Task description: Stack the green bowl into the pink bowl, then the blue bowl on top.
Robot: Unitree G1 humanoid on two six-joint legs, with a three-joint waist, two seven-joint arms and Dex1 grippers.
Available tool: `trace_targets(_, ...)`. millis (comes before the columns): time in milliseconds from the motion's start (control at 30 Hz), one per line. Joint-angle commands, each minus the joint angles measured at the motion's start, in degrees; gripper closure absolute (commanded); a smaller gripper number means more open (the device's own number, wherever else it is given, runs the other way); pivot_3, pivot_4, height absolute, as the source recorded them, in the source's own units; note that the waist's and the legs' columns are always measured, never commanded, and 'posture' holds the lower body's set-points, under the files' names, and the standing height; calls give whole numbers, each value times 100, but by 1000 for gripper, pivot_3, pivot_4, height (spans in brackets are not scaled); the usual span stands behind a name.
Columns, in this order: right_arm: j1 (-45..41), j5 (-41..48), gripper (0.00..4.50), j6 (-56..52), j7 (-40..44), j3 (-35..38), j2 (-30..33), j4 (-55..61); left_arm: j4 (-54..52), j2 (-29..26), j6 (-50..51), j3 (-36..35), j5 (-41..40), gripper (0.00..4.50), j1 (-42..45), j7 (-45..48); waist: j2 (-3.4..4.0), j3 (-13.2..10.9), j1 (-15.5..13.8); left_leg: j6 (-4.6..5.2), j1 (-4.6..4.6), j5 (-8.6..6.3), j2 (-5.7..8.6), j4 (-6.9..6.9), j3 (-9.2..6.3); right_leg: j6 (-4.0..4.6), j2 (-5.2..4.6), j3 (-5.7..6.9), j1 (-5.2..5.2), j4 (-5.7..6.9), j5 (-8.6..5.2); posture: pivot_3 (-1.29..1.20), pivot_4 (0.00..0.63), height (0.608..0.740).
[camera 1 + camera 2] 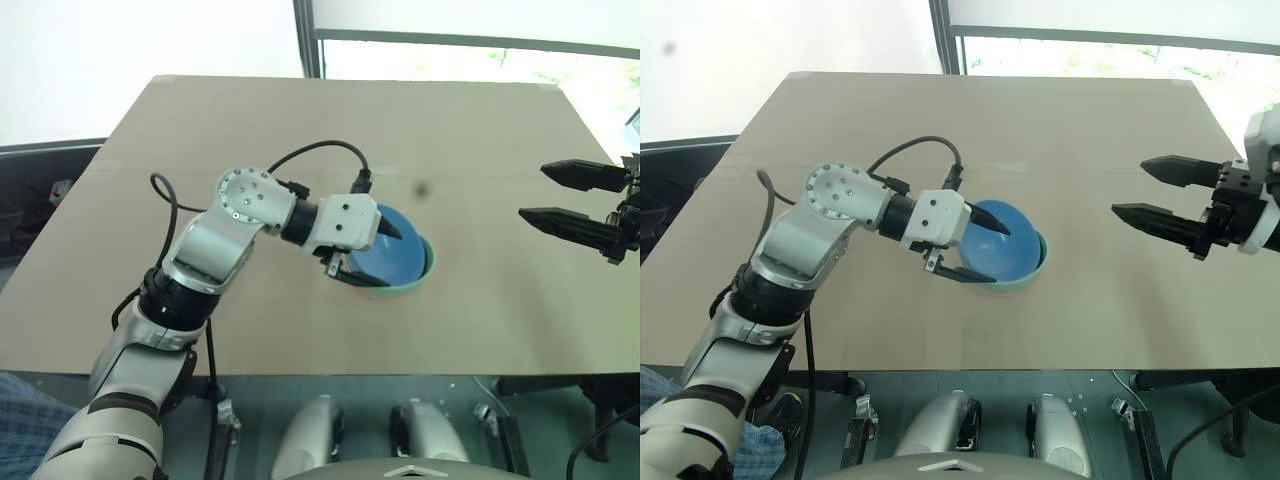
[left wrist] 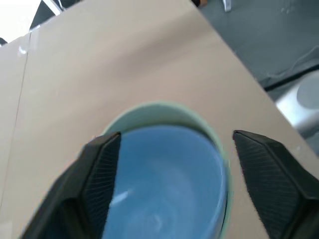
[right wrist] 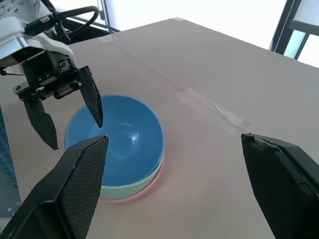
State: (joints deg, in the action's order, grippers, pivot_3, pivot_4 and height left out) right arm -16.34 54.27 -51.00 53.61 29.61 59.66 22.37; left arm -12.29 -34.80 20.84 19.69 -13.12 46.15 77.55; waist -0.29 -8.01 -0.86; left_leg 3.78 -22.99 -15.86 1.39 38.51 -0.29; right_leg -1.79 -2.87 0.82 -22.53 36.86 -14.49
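The pink bowl (image 3: pixel 142 191) is almost hidden beneath the green bowl (image 3: pixel 130 183) and blue bowl (image 3: pixel 122 139). The left end effector (image 1: pixel 980 249) is spread, released, straddling the blue rim; the right end effector (image 1: pixel 1140 190) is spread, empty, over bare worktop (image 1: pixel 1110 310).

Bench (image 1: pixel 300 150): flat tan surface with a faint seam crossing it from side to side. Window frame (image 1: pixel 308 38): dark upright post beyond the far edge, bright glass on both sides. Floor (image 2: pixel 279 40): grey, beside the bench's edge.
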Motion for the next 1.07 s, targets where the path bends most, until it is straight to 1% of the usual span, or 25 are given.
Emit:
trace_targets(33,-78,20,0,120,53,64,92,11,-227,-12,265,-456,-480,627,-116,-131,0,0,3,0,0,0,0,0,0,0,1,0,0,1,0,0,150,740)
trace_targets(100,-10,3,0,120,57,82,87,22,-302,-23,609,-707,-777,627,-263,-289,0,0,6,0,2,0,-1,1,1,0,2,0,1,3,0,0,150,740)
trace_targets(167,95,-24,0,124,57,125,65,39,-341,-51,710,-970,-866,627,-478,-563,0,0,6,1,3,0,-1,2,1,0,3,0,1,4,0,0,150,740)
trace_targets(267,303,-84,0,180,52,224,-14,-12,-501,-310,1008,-1339,-992,627,-951,-833,0,0,8,3,7,-1,-2,1,1,-1,3,-1,5,4,0,0,150,740)
trace_targets(400,688,-465,0,624,234,279,-138,-231,-701,-694,1297,-1776,-1210,627,-1592,-1007,-1,0,-2,1,10,-1,-3,2,1,-1,3,-1,8,5,0,0,150,740)
trace_targets(500,921,-652,0,857,415,243,-151,-380,-607,-1144,783,-1913,-814,627,-2238,-1034,0,0,-2,0,14,0,-2,1,1,-1,1,-3,9,3,-1,0,150,740)
trace_targets(533,956,-680,0,912,441,238,-164,-422,-620,-1223,753,-2022,-832,627,-2429,-1062,0,0,-4,0,14,0,-2,1,1,-1,1,-3,10,3,-1,0,150,740)
trace_targets(633,1095,-793,0,1093,604,213,-217,-578,-648,-1275,928,-2353,-938,627,-2760,-1359,0,0,0,-1,20,0,-4,0,1,0,-1,-3,12,3,-1,0,150,740)
trace_targets(800,1287,-907,0,1248,871,119,-204,-728,-924,-1399,988,-2801,-1093,627,-3351,-1566,1,0,-3,0,19,-1,-6,-2,0,1,-6,-3,12,2,-1,0,150,740)
trace_targets(1067,1181,-1052,0,1390,1045,-29,-183,-1052,-1099,-1458,913,-2990,-1335,627,-3521,-1579,3,0,-6,-1,20,-2,-5,-6,0,2,-12,-3,11,0,-1,0,150,740)
